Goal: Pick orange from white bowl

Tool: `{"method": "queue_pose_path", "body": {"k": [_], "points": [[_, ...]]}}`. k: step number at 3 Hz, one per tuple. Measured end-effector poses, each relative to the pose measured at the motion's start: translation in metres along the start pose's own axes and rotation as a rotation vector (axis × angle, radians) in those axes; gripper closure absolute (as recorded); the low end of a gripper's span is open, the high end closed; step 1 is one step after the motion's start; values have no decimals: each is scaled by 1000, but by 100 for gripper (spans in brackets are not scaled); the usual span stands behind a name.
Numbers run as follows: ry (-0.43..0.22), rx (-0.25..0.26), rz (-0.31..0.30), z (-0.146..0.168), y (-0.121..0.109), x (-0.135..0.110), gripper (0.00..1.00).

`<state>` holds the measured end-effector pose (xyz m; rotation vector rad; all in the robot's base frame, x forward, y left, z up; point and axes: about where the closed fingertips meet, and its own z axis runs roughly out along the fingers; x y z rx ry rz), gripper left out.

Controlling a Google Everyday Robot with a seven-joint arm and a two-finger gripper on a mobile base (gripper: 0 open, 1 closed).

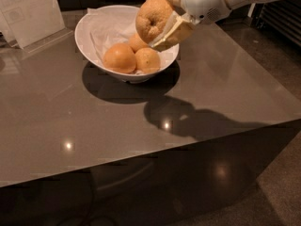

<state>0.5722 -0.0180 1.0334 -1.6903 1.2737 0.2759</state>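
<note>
Orange (153,18) gripped by end effector (163,20), upper centre of frame. Held above right rim of white bowl (84,29), judged so that smaller oranges (120,58) lying inside are cleared. Bowl carried on worktop (70,121).

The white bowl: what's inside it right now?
In the white bowl, on white paper, lie two front oranges and a rear orange. The gripper, holding the big orange above the rim, covers part of the rear orange and the bowl's far right side.
</note>
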Motion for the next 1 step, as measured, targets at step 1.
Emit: {"method": "queue_pose_path", "body": {"k": [1], "points": [[0,0,0,0,0,0,100]]}}
